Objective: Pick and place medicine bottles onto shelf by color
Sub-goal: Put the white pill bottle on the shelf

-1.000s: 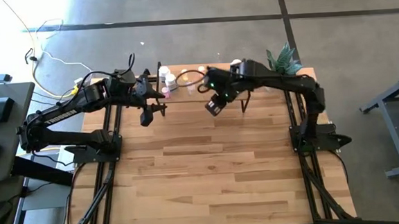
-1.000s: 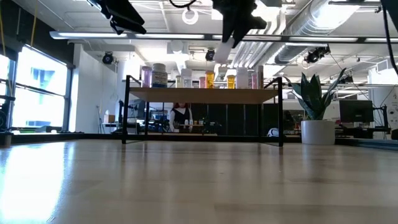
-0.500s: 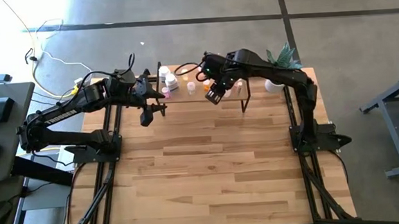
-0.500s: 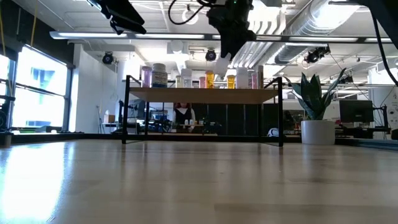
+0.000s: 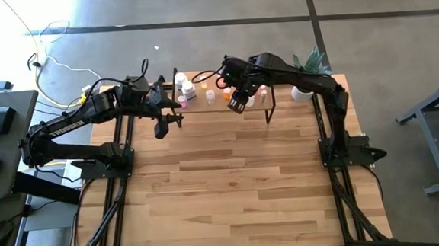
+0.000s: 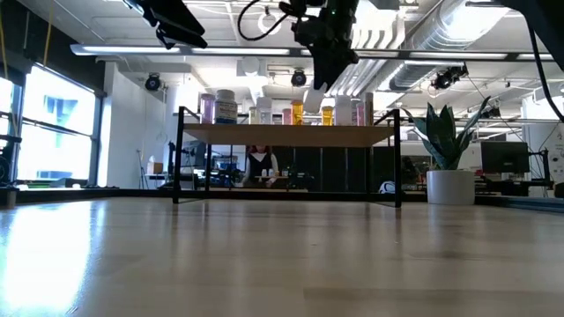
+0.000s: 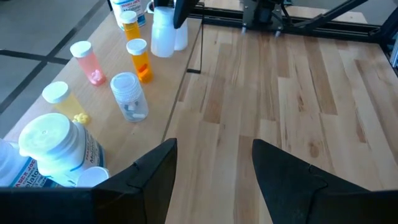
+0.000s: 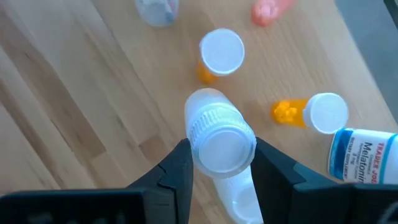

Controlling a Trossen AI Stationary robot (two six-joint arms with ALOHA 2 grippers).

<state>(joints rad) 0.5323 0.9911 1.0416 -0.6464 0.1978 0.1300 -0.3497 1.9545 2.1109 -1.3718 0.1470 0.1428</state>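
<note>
The shelf stands at the table's far edge and carries several medicine bottles. They show in the left wrist view: a pink one, an orange one, a clear one and a large white labelled one. My right gripper hangs over the shelf, shut on a white bottle. My left gripper stands open near the shelf's left end, with nothing between its fingers. My right gripper pinches the white bottle between its two fingers, one on each side of its ribbed white cap end. The fingers come steeply from above. The bottle hangs tilted below them, clear of the shelf top and the bottles on it.
A plant in a white pot stands right of the shelf. Under my right gripper stand an orange bottle, a second orange one and a blue-labelled one. Bare wood tabletop spreads toward the near edge.
My right gripper has carried the white bottle toward the table's far edge, from in front of the shelf to over it. It has sunk a little and its wrist has rolled. The bottle stays in its hold.
</note>
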